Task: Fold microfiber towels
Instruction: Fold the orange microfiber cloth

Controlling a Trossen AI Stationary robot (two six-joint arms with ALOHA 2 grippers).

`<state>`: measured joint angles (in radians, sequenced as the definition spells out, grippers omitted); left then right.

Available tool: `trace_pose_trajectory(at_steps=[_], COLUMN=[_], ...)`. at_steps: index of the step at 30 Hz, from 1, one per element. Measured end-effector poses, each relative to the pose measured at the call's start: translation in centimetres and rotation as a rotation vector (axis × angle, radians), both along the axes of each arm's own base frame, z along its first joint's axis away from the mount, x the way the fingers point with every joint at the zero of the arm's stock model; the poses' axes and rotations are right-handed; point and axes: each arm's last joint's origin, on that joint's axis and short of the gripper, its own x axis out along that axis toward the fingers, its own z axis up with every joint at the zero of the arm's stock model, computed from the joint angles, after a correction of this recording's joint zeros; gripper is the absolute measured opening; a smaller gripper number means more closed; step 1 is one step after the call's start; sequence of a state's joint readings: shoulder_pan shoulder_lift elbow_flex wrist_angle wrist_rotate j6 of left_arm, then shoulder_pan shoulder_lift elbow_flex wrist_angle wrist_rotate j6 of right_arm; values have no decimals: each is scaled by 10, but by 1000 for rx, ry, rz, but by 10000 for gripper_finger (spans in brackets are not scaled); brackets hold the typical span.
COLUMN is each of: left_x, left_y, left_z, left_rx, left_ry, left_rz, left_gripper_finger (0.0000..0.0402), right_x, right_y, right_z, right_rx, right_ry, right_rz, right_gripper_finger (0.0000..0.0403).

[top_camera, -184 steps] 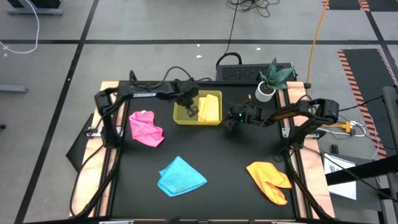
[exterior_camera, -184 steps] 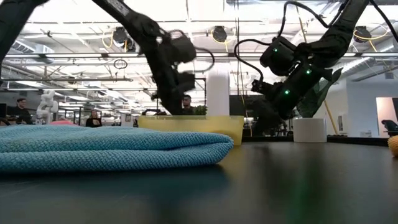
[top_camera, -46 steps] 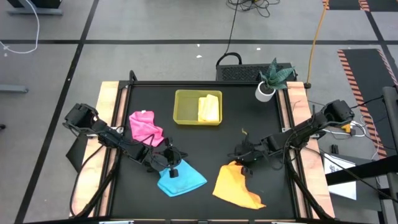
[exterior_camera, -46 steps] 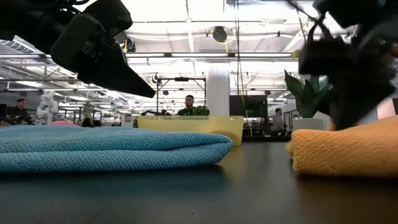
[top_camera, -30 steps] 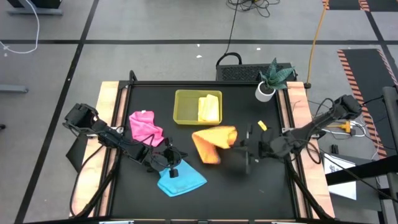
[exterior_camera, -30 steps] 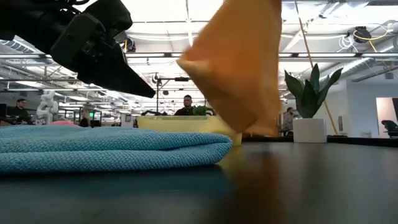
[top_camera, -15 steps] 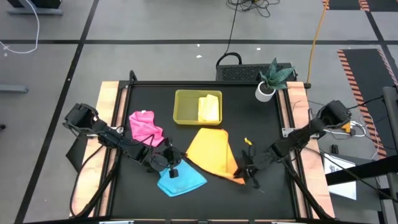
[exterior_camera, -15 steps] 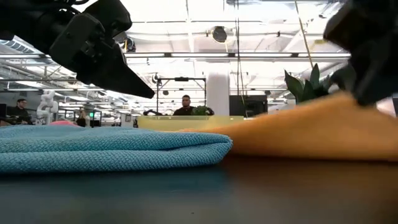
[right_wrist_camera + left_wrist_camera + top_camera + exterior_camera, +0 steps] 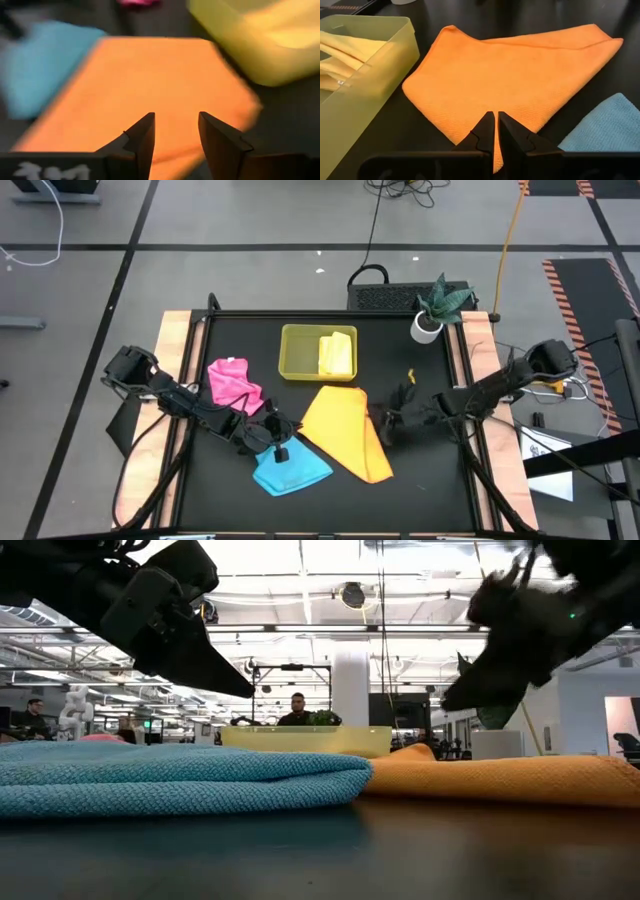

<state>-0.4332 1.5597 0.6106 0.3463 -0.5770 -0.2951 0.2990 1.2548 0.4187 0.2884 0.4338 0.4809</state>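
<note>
Folded yellow microfiber towel [image 9: 336,355] in tray [image 9: 296,369]; flat orange microfiber towel [image 9: 343,430], pink, blue unfolded. Right gripper [image 9: 175,131] released; left gripper [image 9: 495,131] clenched, empty.

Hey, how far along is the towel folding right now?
Done: one yellow towel lies folded in the tray. In hand: the orange towel is spread flat mid-table; the right gripper is open beside it, the left gripper, shut, is over the blue towel. Left: orange, blue and the bunched pink towel remain unfolded.
</note>
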Motion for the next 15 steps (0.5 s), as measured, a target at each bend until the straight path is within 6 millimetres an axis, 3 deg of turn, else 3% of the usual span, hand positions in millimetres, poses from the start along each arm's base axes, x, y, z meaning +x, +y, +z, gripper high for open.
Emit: trace_pose_trajectory(at_steps=[5, 11, 15], left_x=[0, 0, 0], left_y=[0, 0, 0], left_z=[0, 0, 0], left_rx=[1, -2, -1], left_ry=[1, 3, 4], left_rz=[0, 1, 1], left_gripper_finger=[26, 26, 26], right_x=[8, 21, 26], right_y=[-29, -46, -52], right_z=[-16, -31, -38], right_rx=[-24, -41, -15], right_ry=[77, 73, 72], right_rz=[-133, -178, -150], right_gripper_finger=[143, 140, 111])
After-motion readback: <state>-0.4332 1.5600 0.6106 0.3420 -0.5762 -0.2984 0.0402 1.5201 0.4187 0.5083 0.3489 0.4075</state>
